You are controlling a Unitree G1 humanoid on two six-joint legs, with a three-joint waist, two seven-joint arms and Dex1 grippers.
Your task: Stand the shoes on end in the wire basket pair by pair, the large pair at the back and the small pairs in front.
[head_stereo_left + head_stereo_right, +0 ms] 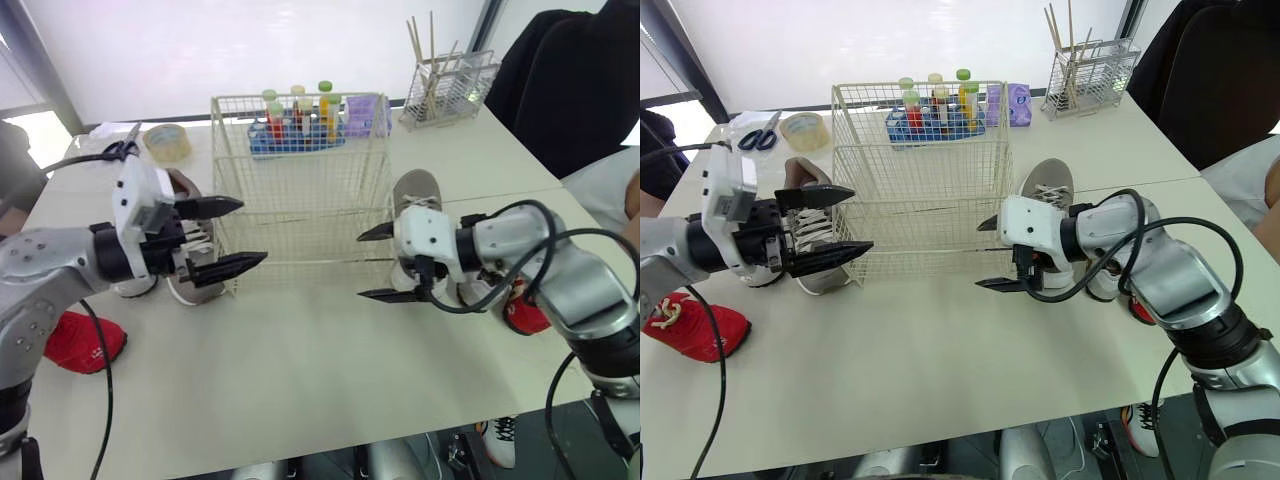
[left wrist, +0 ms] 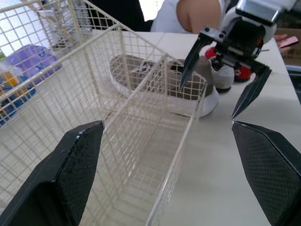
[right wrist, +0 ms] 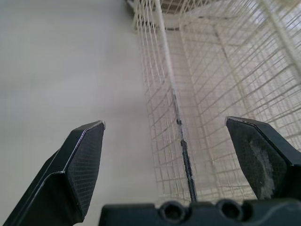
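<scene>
The empty cream wire basket point(image 1: 300, 102) stands mid-table. My left gripper point(image 1: 252, 232) is open at the basket's left front corner. A grey shoe point(image 1: 188, 288) lies on the table just behind its fingers, and a red shoe point(image 1: 85, 340) lies further left. My right gripper point(image 1: 360, 266) is open at the basket's right front corner, holding nothing. Behind it lie another grey shoe point(image 1: 415, 190), a white shoe partly hidden by the arm, and a red shoe point(image 1: 525, 318). The left wrist view looks through the basket point(image 2: 141, 141) to the right gripper point(image 2: 225, 80).
Behind the basket stand a blue rack of coloured bottles point(image 1: 295, 125) and a purple pack point(image 1: 365, 115). A tape roll point(image 1: 167, 142) and scissors point(image 1: 125, 148) lie back left. A wire holder with sticks point(image 1: 450, 90) is back right. A person in white clothes point(image 1: 570, 80) sits far right.
</scene>
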